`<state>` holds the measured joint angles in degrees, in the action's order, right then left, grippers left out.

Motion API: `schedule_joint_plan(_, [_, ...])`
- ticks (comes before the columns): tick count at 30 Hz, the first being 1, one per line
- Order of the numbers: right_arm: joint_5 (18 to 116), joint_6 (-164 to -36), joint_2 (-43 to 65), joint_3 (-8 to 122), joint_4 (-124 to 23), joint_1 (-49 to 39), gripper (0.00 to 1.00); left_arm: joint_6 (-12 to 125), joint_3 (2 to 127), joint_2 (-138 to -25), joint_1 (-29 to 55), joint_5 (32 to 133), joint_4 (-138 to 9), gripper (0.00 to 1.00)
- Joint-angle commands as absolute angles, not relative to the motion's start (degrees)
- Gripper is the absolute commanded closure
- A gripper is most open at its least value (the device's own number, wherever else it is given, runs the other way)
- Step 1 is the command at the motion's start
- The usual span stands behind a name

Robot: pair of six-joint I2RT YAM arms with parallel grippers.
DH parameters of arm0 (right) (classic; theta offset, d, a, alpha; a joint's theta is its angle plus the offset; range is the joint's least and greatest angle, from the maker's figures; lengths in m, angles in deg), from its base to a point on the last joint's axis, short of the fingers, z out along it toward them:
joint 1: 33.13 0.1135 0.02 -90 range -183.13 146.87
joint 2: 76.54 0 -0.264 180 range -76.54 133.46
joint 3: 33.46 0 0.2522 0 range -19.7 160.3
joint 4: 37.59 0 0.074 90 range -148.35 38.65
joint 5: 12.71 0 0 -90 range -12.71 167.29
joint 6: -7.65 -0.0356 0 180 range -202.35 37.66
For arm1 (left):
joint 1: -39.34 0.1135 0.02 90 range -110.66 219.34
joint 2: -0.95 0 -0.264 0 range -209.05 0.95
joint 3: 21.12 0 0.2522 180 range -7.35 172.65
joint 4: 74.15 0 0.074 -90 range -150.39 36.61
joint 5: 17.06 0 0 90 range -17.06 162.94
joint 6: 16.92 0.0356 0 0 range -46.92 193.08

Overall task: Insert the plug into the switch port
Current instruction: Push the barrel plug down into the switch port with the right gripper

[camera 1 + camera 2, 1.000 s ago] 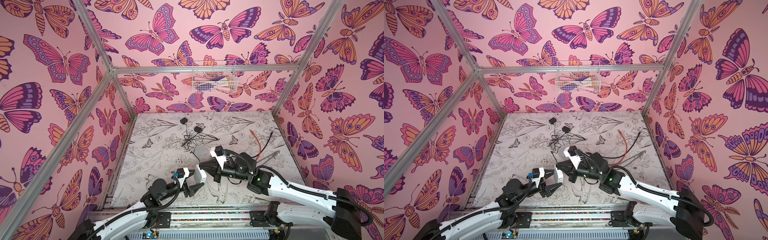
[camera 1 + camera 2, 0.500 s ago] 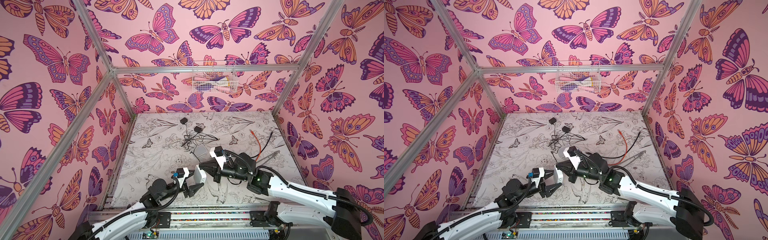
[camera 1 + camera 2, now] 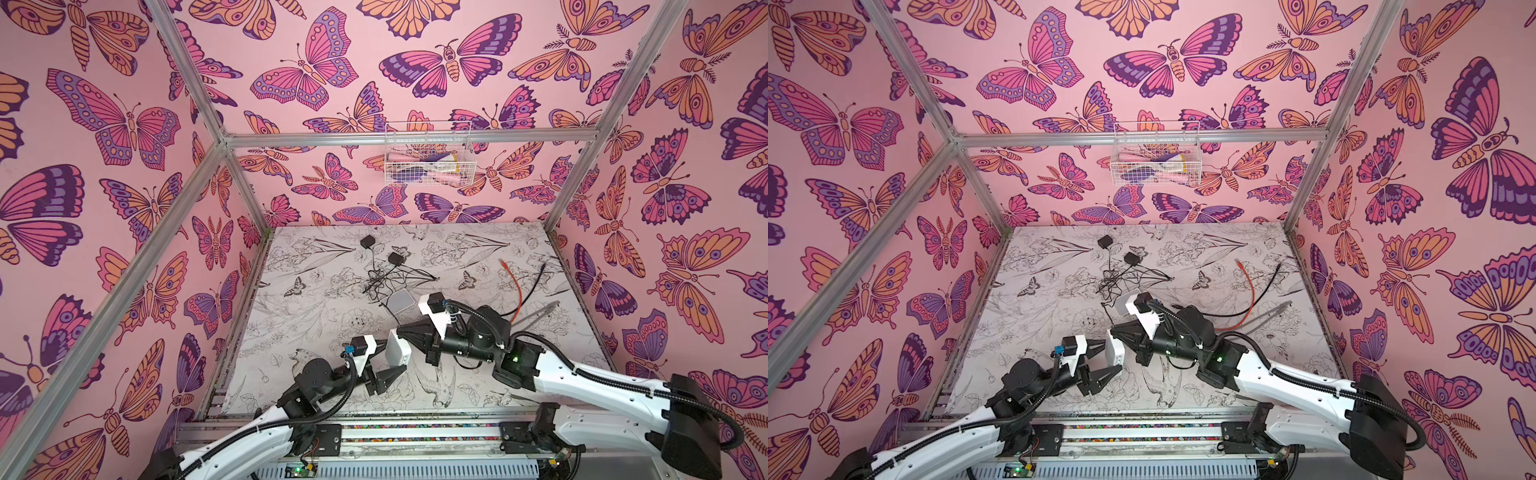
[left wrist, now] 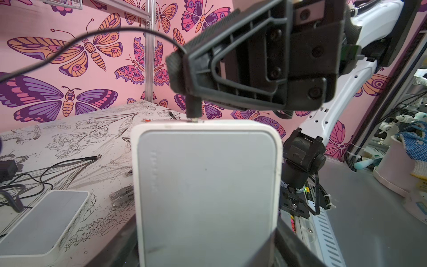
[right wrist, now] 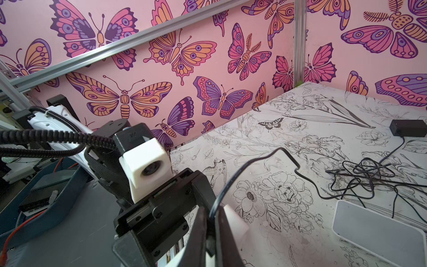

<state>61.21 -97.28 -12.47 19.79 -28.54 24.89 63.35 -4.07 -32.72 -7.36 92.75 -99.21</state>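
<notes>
Touching switch (image 4: 205,185) top edge, plug (image 4: 193,107) tip; right jaws pinch plug

A white, flat switch (image 4: 205,185) with rounded corners is lifted off the bench (image 3: 332,316), above its front middle. The fingers of the left gripper (image 3: 1112,357) clamp its two sides. A small black barrel plug (image 4: 193,107) on a thin black cable (image 5: 286,157) is pinched in the right gripper (image 4: 182,71). Its metal tip touches the switch's free narrow edge.
</notes>
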Motion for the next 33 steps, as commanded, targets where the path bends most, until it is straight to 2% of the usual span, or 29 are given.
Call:
schedule_joint_plan(1, [62.9, -96.5, -10.5, 17.8, -35.6, 25.2, 1.00, 63.8, -1.3, -30.0, -7.5, 91.9, -110.5, 1.00])
schedule_joint_plan(33, [63.1, -96.6, -5.0, 19.1, -37.4, 25.8, 1.00, 65.8, 0.8, -26.8, -7.5, 92.0, -111.5, 1.00])
